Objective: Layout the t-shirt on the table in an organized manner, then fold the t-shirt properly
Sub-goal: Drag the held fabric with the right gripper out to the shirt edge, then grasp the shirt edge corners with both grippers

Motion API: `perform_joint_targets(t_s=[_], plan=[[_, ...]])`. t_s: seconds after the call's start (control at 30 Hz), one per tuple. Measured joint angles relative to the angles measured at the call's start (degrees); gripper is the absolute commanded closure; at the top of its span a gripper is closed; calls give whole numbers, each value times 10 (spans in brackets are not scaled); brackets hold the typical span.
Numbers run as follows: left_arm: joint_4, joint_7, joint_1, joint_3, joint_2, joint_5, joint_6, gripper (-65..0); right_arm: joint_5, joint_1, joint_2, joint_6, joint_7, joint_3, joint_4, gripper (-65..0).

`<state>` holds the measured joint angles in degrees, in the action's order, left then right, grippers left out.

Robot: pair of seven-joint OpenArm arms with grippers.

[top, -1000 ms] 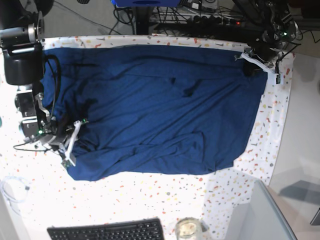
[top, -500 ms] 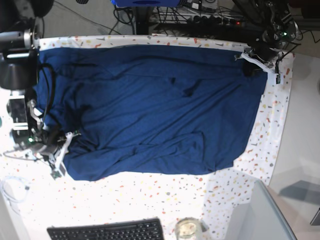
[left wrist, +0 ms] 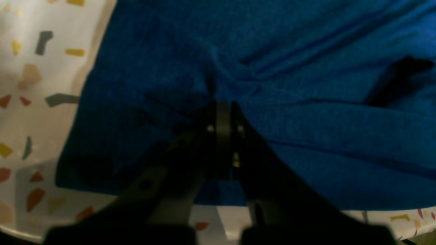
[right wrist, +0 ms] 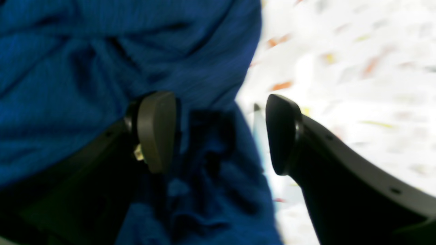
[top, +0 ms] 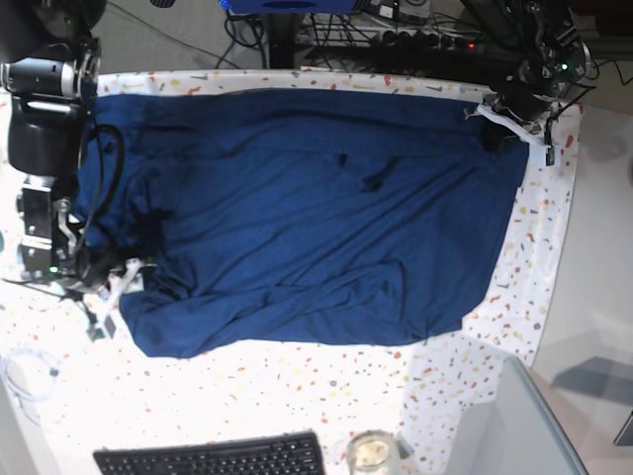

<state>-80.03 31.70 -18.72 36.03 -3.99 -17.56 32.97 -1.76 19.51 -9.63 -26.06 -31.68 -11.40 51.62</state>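
The navy t-shirt lies spread wide over the speckled table, wrinkled, with folds along its near edge. In the base view my right gripper is at the shirt's near-left corner. The right wrist view shows this gripper open, one finger over the shirt, the other over the table, with the cloth's edge loose between them. My left gripper is at the far-right corner. In the left wrist view it is shut on a pinch of the t-shirt.
A black keyboard and a glass jar sit at the table's near edge. A grey bin stands at the near right. A white cable loops at the near left. Cables and equipment crowd the space behind the table.
My right gripper moved left, dragging the shirt's near-left corner outward, then opened and let the cloth go. The left gripper stayed put, still shut.
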Motion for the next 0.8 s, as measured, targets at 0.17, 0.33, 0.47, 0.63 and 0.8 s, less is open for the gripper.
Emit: perform_joint_targets(t_s=[0.17, 0.33, 0.47, 0.63, 0.8], plan=[[0, 0, 0, 0, 0, 0, -1, 0, 1, 24, 0, 0, 7, 0, -47, -371], [0, 0, 0, 0, 0, 0, 0, 0, 0, 28, -1, 0, 29, 0, -50, -69], [5, 0, 0, 0, 0, 0, 0, 0, 2, 34, -3, 0, 26, 0, -51, -21], [16, -1, 0, 10, 0, 0, 1, 0, 1, 39, -5, 0, 14, -1, -48, 0], [16, -2, 0, 40, -1, 0, 0, 0, 1, 38, -1, 1, 7, -16, -48, -120]])
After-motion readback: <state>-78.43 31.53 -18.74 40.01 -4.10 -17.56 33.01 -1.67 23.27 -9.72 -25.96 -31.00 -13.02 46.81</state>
